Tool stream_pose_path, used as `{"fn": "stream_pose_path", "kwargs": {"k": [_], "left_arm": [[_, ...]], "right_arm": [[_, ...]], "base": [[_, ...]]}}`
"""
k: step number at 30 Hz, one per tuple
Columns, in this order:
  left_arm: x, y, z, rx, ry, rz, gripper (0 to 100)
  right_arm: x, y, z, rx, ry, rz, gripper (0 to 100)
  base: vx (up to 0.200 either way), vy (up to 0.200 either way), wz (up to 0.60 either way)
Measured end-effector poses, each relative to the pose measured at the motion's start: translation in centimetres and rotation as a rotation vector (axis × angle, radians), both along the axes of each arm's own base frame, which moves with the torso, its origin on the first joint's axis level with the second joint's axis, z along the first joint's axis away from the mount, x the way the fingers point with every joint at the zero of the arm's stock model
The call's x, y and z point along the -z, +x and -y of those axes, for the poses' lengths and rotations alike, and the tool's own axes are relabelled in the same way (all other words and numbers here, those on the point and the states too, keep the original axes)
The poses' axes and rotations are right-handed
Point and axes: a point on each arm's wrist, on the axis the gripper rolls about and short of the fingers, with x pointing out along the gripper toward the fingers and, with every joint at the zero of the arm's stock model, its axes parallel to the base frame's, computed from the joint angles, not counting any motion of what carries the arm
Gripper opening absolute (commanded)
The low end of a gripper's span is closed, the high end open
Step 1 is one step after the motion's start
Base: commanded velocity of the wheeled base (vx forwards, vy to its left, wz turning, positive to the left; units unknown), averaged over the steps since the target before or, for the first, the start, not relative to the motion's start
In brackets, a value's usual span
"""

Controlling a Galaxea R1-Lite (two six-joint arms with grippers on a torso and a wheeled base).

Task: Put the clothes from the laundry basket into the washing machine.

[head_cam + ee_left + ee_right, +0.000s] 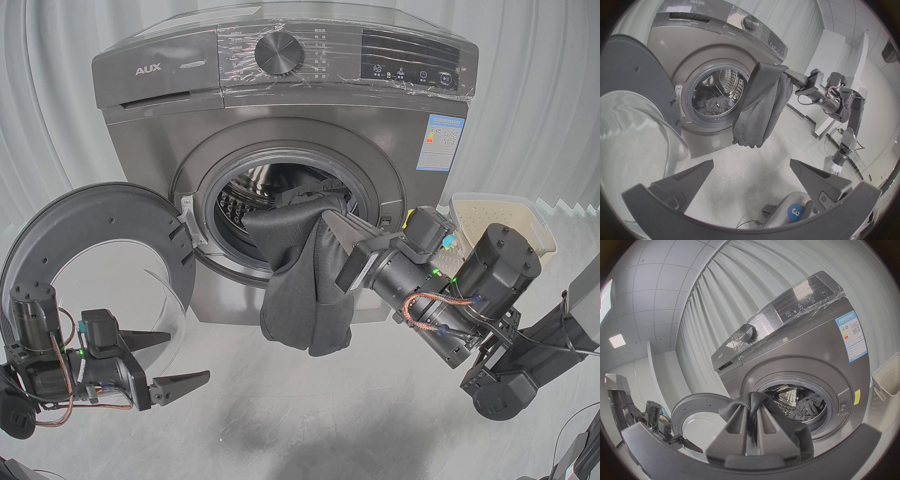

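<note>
A grey front-loading washing machine (281, 125) stands ahead with its round door (94, 250) swung wide to the left. My right gripper (331, 219) is shut on a dark grey garment (306, 281), holding it just in front of the drum opening (281, 206); most of the cloth hangs down past the lower rim. The same garment (762, 103) shows draped from the right gripper (787, 73) in the left wrist view, and bunched over the right gripper (752, 415) in its own view. Black clothing (712, 104) lies inside the drum. My left gripper (175, 359) is open and low, beside the door.
A cream laundry basket (500, 219) sits on the floor to the right of the machine, behind my right arm. Pale curtains hang behind the machine. The grey floor (281, 400) in front of the machine is bare.
</note>
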Motion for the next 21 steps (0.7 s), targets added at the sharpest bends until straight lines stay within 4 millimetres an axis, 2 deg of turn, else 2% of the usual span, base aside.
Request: {"fn": "stream_pose_path", "kwargs": {"k": [21], "left_arm": [[2.7, 5.9, 3.7, 0.032, -0.011, -0.039, 100]], "right_arm": [[-0.1, -0.4, -0.5, -0.018, 0.002, 0.003, 0]], "base": [[0.000, 0.000, 0.00]]}}
